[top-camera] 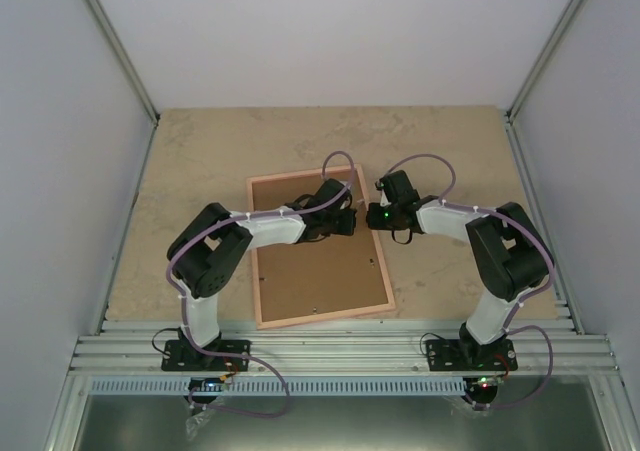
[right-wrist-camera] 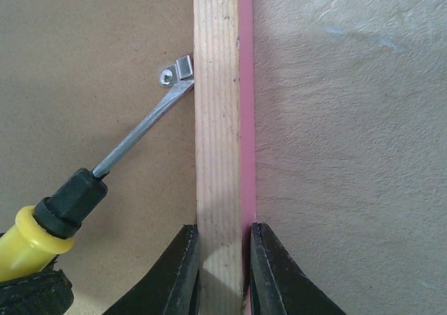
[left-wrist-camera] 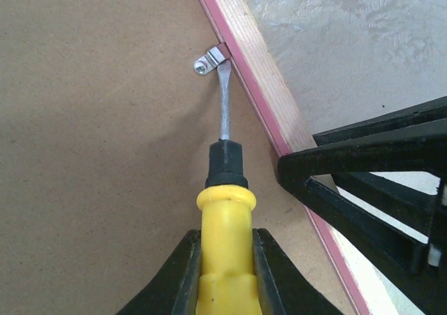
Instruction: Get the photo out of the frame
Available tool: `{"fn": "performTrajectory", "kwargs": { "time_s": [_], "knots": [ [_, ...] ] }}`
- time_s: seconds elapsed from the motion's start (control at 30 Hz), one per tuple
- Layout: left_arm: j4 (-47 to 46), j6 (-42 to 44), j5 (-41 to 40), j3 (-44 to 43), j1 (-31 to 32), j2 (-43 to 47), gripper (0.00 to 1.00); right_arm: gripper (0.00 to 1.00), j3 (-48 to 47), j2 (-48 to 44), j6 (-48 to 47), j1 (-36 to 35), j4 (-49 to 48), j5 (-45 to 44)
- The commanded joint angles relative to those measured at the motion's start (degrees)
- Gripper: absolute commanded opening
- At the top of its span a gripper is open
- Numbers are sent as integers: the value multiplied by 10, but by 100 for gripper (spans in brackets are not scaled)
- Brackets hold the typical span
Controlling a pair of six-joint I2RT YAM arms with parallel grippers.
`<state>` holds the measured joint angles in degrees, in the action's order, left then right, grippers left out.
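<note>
The frame (top-camera: 262,261) lies face down on the table, its brown fibreboard back (top-camera: 310,271) up and its rail pale wood with a pink edge (right-wrist-camera: 218,119). The photo is hidden under the back. My left gripper (left-wrist-camera: 225,273) is shut on a yellow-handled screwdriver (left-wrist-camera: 225,245); the blade tip rests at a small metal retaining clip (left-wrist-camera: 209,60) on the frame's right rail. My right gripper (right-wrist-camera: 223,266) is shut on that right rail, one finger on each side, just below the clip (right-wrist-camera: 174,72). In the top view both grippers (top-camera: 345,216) (top-camera: 383,211) meet at the frame's upper right.
The beige table (top-camera: 200,151) extends around the frame, with white walls on three sides. Another small clip shows on the back near the right rail (top-camera: 372,263). The right gripper's black fingers (left-wrist-camera: 377,168) crowd the right side of the left wrist view.
</note>
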<state>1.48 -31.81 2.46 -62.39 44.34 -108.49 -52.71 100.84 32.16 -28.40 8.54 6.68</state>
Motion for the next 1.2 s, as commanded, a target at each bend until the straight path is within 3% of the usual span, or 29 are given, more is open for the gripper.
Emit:
{"fn": "performTrajectory", "kwargs": {
  "time_s": [0.0,0.8,1.17],
  "knots": [
    [-6,-36,-46,19,-20,-1,0,2,9,5,12,2,3,23],
    [-85,-120,-89,64,-21,8,0,1,14,3,18,3,-2,18],
    [-95,-121,-64,123,-21,102,0,1,18,1,20,10,-4,16]
  ]
}}
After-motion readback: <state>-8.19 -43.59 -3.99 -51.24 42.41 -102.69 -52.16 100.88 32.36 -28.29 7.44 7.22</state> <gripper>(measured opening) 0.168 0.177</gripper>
